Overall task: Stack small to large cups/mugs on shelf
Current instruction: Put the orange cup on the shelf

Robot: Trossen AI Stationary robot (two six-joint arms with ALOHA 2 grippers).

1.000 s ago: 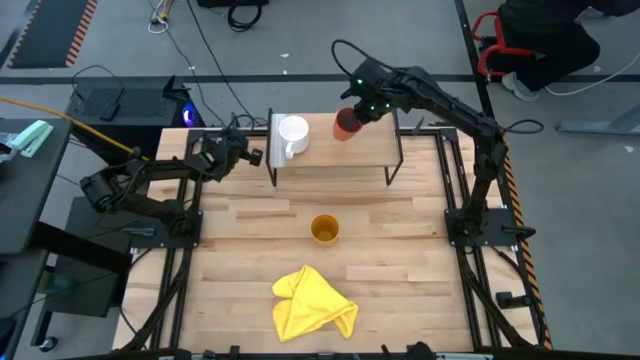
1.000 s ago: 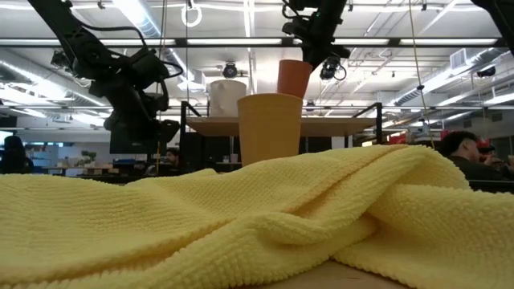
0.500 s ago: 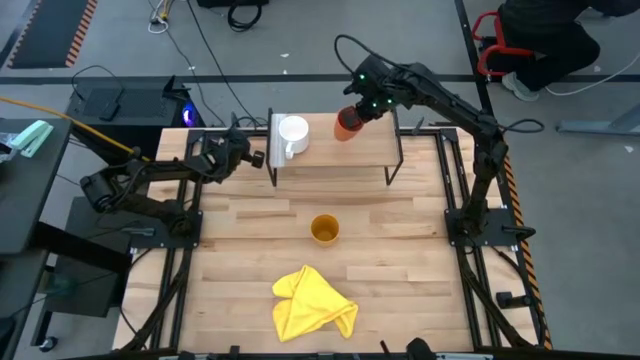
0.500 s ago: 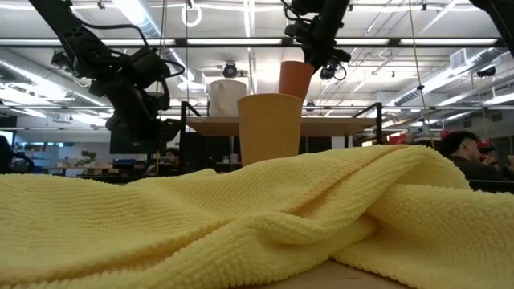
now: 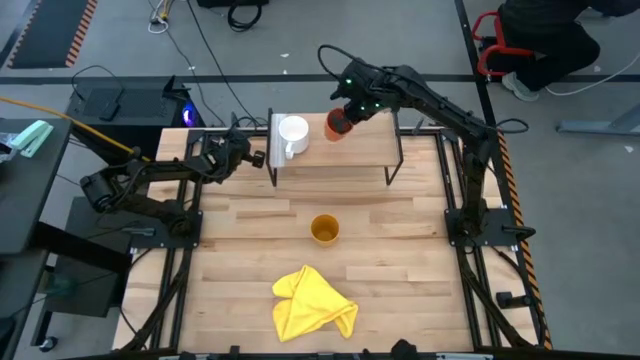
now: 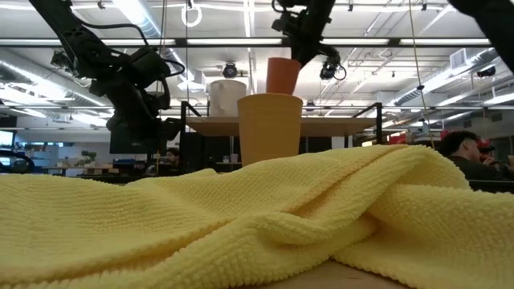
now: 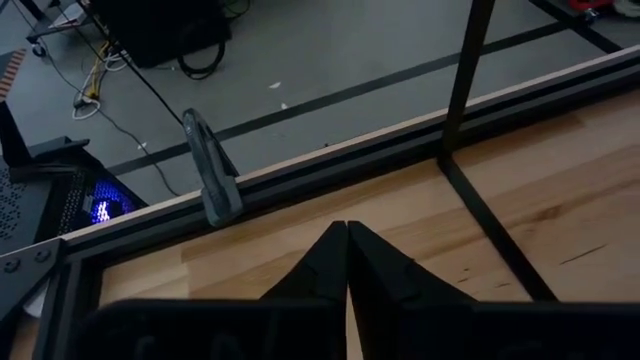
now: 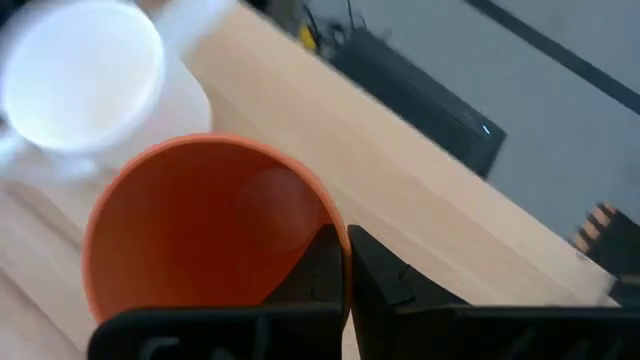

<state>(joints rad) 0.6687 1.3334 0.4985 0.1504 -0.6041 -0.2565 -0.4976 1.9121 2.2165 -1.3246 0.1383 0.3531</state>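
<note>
The small red-orange cup is up over the light-wood shelf, in my right gripper, which is shut on it. It is just right of the white mug, which stands on the shelf's left end. In the low view the red-orange cup shows above the yellow-orange cup, which hides its base. The yellow-orange cup stands on the tabletop in front of the shelf. My left gripper waits, shut, by the shelf's left end. My right gripper holds the red-orange cup by its rim, on the side away from the white mug. One finger is inside the cup and the other outside, pinching the wall. The fingers come from above, slanting down. Whether the cup's base touches the shelf is hidden.
A crumpled yellow cloth lies near the table's near edge and fills the lower part of the low view. The shelf's black legs stand on the far half of the table. A seated person is in the room beyond.
My right gripper has carried the red-orange cup along over the shelf toward the table's left, closer to the white mug. It stays shut on the cup. The left arm, the mug and the yellow-orange cup have kept still.
</note>
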